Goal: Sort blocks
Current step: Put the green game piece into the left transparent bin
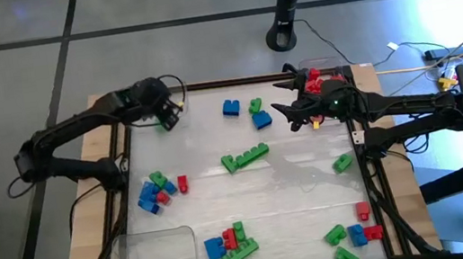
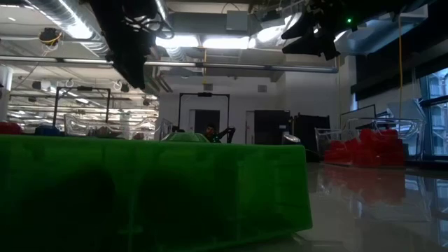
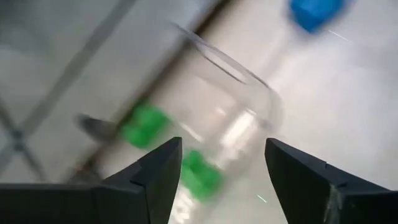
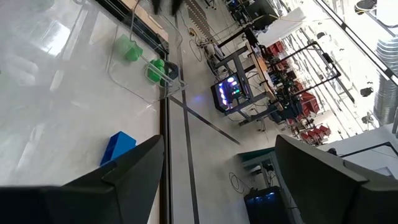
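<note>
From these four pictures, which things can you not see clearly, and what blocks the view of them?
- Low view: a large green block close to the camera hides nearly the whole table.
- Left wrist view: motion blur smears the green blocks in the clear tray; their number is uncertain.
- High view: the left pincer sits under its own arm, and the red blocks are partly covered by the right pincer.

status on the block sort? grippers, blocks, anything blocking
Left gripper open over clear tray at far-left corner, green blocks inside. Right gripper open, empty, far-right. Many blocks loose on table. Nothing in the way.
</note>
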Available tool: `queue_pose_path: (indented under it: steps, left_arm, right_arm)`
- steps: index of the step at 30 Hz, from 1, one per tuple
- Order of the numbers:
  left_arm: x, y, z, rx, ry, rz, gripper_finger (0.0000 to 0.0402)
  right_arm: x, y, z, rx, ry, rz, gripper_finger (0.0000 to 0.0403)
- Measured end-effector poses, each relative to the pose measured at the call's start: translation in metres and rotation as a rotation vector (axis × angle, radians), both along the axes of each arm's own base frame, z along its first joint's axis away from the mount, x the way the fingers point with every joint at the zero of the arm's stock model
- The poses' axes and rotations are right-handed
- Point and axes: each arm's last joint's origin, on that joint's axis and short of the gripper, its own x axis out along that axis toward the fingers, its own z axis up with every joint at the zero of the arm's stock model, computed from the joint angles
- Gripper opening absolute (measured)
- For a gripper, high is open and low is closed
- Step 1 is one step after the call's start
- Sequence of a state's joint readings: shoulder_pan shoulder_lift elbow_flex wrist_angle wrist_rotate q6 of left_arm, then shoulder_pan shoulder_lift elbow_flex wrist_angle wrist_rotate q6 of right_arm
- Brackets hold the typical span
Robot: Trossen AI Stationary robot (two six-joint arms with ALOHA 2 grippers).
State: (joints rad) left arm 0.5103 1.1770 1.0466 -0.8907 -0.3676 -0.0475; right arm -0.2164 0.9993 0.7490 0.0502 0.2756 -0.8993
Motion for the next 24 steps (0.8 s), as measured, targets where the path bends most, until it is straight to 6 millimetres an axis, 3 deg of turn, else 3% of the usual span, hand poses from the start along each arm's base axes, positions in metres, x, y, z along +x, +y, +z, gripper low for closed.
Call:
queue_pose_path:
  steps: [7, 14, 24]
  left_arm:
    - [-0.004, -0.04, -0.011, -0.328, 0.057, 0.003, 0.0221]
    - [-0.012, -0.076, -0.024, -0.472, 0.164, 0.104, 0.0221]
    - [-0.021, -0.094, -0.058, -0.536, 0.235, 0.279, 0.0221]
  right_arm:
    - [0.0, 0.0, 0.0, 0.0, 0.001, 0.0, 0.0309]
    - [0.0, 0.0, -0.001, 0.003, 0.007, 0.0, 0.0309]
    - [0.0, 0.0, 0.0, 0.002, -0.004, -0.001, 0.0309]
